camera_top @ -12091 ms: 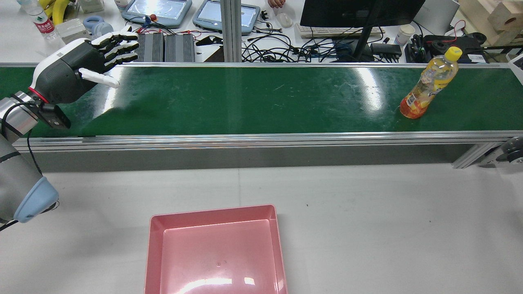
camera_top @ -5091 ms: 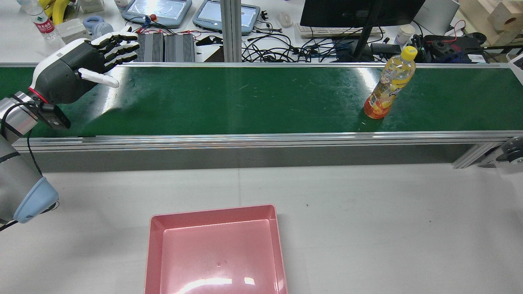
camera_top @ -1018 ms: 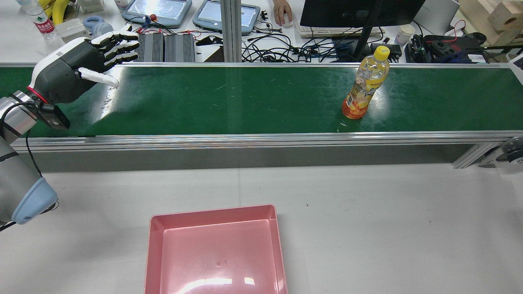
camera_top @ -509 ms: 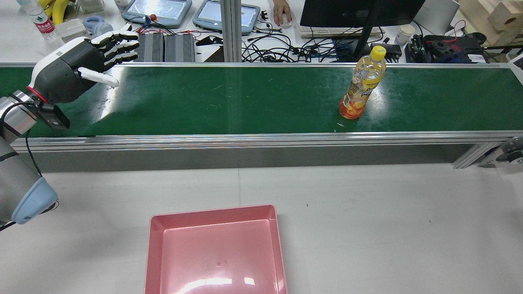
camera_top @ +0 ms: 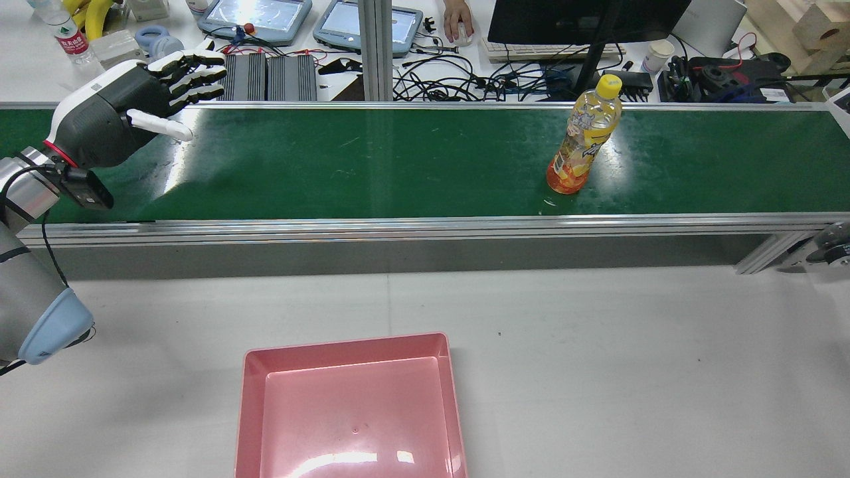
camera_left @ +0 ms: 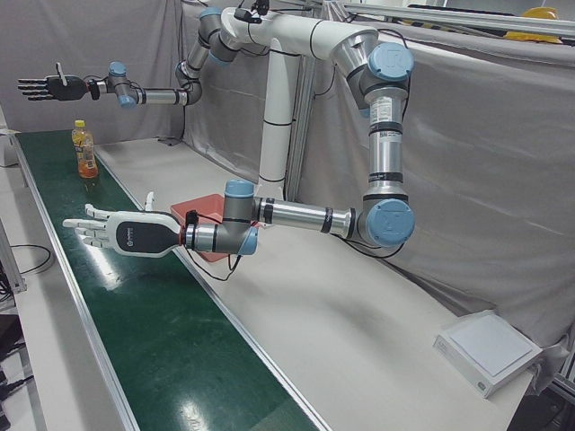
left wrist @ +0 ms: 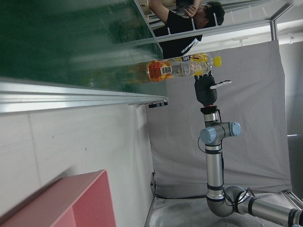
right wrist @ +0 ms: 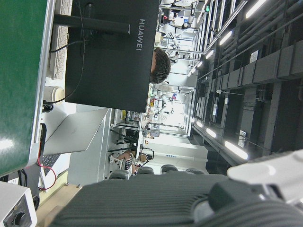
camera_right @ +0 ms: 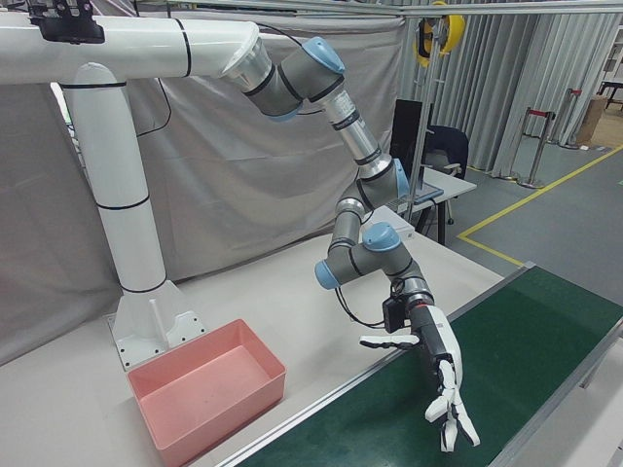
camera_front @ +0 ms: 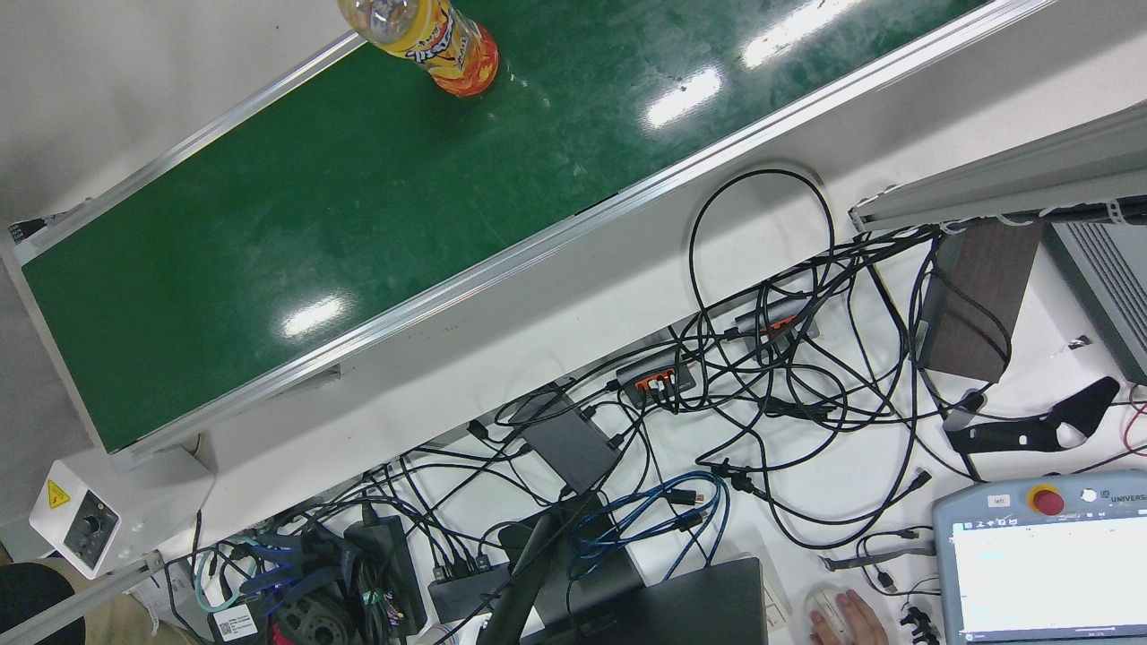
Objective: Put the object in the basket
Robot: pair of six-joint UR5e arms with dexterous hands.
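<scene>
the bottle (camera_top: 583, 145) is standing upright on the green belt (camera_top: 398, 159), well apart from my left hand (camera_top: 126, 109), which i am holding fully open and empty. my right hand (camera_left: 47, 87) is also hovering open, holding nothing.

A long green conveyor belt (camera_top: 398, 162) with aluminium side rails runs across the station; on it stands one orange drink bottle (camera_top: 583, 146) with a yellow cap, upright, toward the right end in the rear view and nearer the belt's near rail than its far one; ceiling lights glare off the belt in several bright patches; on the robot's side of the belt lies a white table (camera_top: 597, 372), and on it rests an empty pink basket (camera_top: 345, 346), well apart from the bottle; the far side of the belt borders a white desk (camera_front: 627, 296) strewn with black cables, power bricks and a teach pendant (camera_front: 1044, 564).
</scene>
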